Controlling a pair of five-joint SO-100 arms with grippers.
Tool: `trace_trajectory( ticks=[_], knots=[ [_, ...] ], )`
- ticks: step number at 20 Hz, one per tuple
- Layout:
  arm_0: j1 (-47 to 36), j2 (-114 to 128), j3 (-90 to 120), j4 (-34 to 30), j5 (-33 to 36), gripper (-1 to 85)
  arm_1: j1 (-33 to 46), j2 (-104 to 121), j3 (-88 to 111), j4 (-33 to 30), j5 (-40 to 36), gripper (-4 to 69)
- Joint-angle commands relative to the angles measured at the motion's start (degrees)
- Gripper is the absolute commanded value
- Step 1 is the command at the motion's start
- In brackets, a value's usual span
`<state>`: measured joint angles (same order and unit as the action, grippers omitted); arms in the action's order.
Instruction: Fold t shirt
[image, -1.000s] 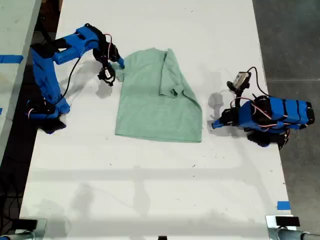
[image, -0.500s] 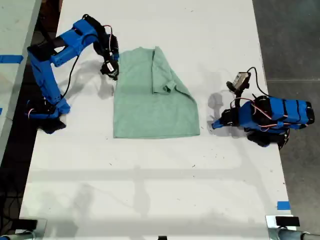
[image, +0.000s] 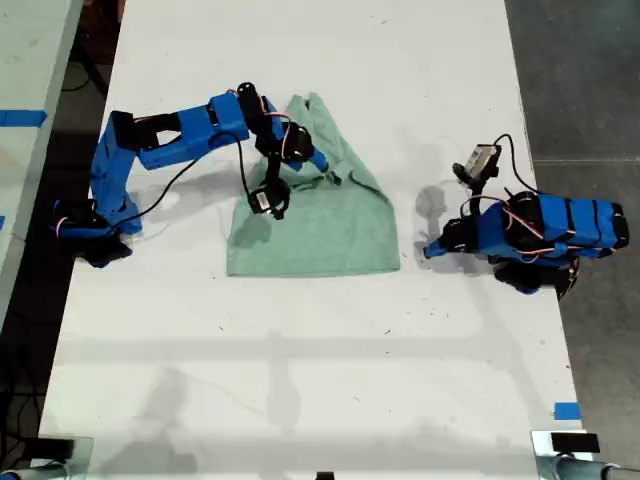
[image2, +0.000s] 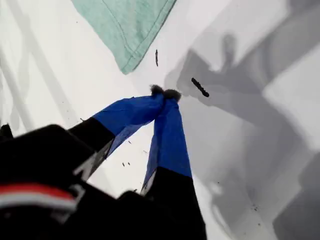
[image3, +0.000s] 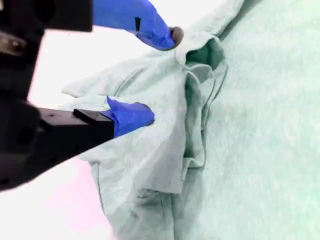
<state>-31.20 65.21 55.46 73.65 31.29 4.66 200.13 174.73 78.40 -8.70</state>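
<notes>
Soft, light, limp t shirt (image: 330, 225) lying partly folded on tabletop (image: 300, 380); second tool (image3: 160, 75) spread over bunched sleeve fold, first tool (image2: 165, 92) pressed together beside hem corner; best pinched at doubled fold edge.

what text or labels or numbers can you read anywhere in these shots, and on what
None: no view shows a readable word, number, brand or sign.
T shirt: plain mint green, no print or visible tag.
Blue tape pieces near the table's edges: blank.
My first gripper and my second gripper: blue fingers with no markings.
Dark specks on the white table: marks, not writing.
</notes>
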Motion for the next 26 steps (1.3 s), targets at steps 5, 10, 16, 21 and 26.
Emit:
trace_trajectory(
  ticks=[5, 10, 16, 21, 26],
  knots=[
    [0.97, 28.92, 4.75, 8.53, -3.87, 0.0, -0.70, 0.53, 1.85, 0.09, -1.41, -1.5],
    [27.42, 74.44, 63.37, -21.27, -21.71, 0.0, -0.70, 0.53, 1.76, 0.09, -1.05, -1.5],
    [26.19, 125.07, 120.76, -27.60, -32.08, 0.0, 0.35, 0.53, 2.11, -1.14, -2.02, -1.5],
    [23.99, 141.33, 129.99, -20.21, -27.07, 0.0, 0.26, 0.62, 2.29, -0.97, -2.46, -1.5],
    [23.03, 141.33, 129.99, -19.07, -28.39, 0.0, 1.14, 0.62, 1.93, 0.44, 0.79, -1.5]
  ],
)
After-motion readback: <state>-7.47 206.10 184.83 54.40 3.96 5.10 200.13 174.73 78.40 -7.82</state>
